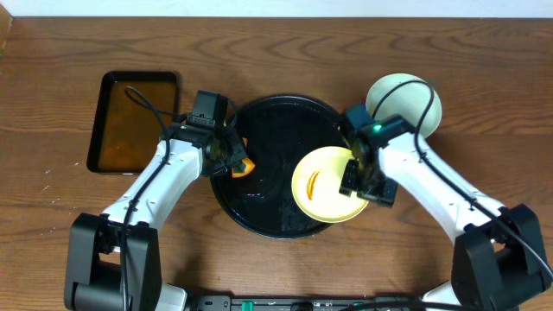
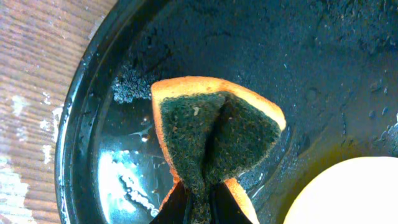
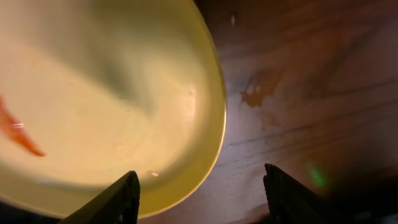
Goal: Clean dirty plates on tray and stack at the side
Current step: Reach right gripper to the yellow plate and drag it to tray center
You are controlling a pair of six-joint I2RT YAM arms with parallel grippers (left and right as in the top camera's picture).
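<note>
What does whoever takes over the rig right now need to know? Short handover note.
Left gripper: shut on the folded sponge, over the left part of the round black tray.
Right gripper: open, fingers astride the rim of the yellow plate, not clamped.
Yellow plate: at the tray's right edge, orange smear on it.
Done: pale plates sit on the table right of the tray; count unclear.
Left: scrub the yellow plate, stack it there.

No text, label, brand, number or sign can be read anywhere in any of the three views.
</note>
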